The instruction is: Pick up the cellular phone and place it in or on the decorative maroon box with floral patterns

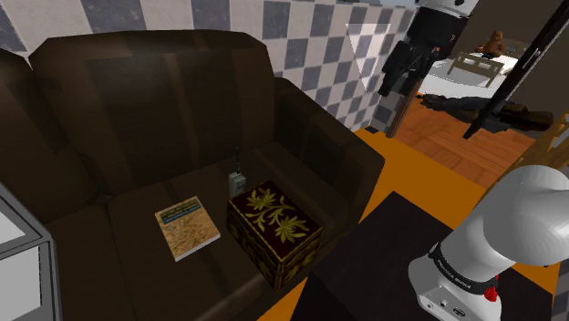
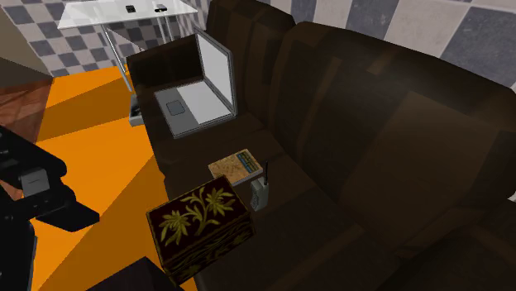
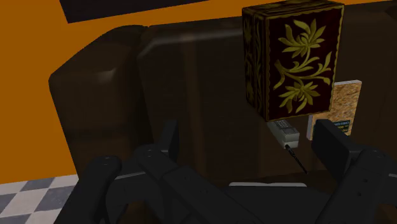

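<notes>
Hovering well apart from the dark sofa [image 1: 137,109], the gripper [image 3: 249,139] had its two black fingers spread wide with nothing between them. The cellular phone [image 1: 235,178], small and grey with a thin antenna, sat on the seat cushion just beside the far corner of the maroon box [image 1: 274,223] with gold flowers, between the box and the backrest. A book [image 1: 187,226] lay near the box on the shoulder view's left.

The likeliest trouble, as I judged it, was the tight fit. With the phone so close to the box wall, one finger coming down on that side could strike the box, shove it, or push the phone off towards the backrest. A pinch on the antenna rather than the body would probably slip.

In the wrist view the box [image 3: 296,57] covered the phone's [image 3: 284,132] far end. I could not tell whether the phone touched the box, nor whether it leaned or lay flat. The dim brown seat made its edges hard to make out.
</notes>
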{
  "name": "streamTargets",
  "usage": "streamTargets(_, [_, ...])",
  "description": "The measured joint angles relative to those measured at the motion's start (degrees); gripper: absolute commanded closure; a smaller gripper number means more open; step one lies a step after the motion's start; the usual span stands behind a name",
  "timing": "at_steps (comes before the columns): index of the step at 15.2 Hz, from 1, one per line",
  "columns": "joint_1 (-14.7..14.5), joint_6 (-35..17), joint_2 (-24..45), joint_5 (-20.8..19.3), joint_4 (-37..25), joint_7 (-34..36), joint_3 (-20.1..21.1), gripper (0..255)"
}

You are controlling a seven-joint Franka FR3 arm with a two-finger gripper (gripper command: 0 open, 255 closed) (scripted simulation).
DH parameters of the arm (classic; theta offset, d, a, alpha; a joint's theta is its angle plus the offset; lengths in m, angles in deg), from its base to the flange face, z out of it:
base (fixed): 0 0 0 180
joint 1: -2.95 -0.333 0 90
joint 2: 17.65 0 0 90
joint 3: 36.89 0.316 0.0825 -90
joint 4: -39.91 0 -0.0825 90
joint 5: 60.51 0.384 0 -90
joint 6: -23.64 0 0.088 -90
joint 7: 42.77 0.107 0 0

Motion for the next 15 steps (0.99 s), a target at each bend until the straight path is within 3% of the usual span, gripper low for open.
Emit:
streamTargets(4, [-0.51,-3.59,2.13,0.52,1.5,1.01,1.7,0])
streamTargets(15, [-2.31,-21.94,21.44,0.92,0.56,7.13,10.28,0])
